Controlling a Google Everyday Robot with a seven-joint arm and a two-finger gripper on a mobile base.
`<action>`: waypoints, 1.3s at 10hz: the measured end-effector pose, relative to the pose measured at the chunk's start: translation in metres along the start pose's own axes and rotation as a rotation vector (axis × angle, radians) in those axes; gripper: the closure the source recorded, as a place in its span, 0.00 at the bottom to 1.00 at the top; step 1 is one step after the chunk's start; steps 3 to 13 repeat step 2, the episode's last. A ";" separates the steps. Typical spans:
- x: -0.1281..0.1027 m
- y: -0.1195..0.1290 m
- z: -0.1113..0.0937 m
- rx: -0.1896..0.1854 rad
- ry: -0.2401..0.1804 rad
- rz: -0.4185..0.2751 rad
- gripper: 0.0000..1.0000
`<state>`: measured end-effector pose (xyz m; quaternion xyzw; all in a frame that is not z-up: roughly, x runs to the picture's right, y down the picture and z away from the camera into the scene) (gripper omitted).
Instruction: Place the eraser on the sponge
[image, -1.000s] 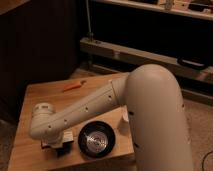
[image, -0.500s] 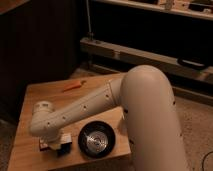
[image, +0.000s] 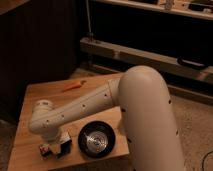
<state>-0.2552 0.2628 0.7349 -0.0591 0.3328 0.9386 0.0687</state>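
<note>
My gripper (image: 54, 146) hangs down from the white arm's wrist (image: 44, 117) at the front left of the wooden table (image: 35, 97). It is low, a little above the tabletop. A small whitish piece with a reddish spot, part of the gripper (image: 46, 149), shows at its left side. I cannot tell whether anything is held. The dark patch just right of that piece is part of the gripper too.
A round black bowl (image: 97, 140) with a shiny inside sits just right of the gripper. A thin orange stick (image: 74, 86) lies at the table's far side. The big white arm link (image: 145, 115) covers the table's right part. Dark shelving stands behind.
The arm's upper link has shifted slightly left. The gripper stays low over the same front-left spot.
</note>
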 end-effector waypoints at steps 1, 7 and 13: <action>0.002 -0.001 0.000 0.001 0.000 -0.003 0.20; 0.001 0.000 0.000 0.000 -0.001 -0.002 0.20; 0.001 0.000 0.000 0.000 -0.001 -0.002 0.20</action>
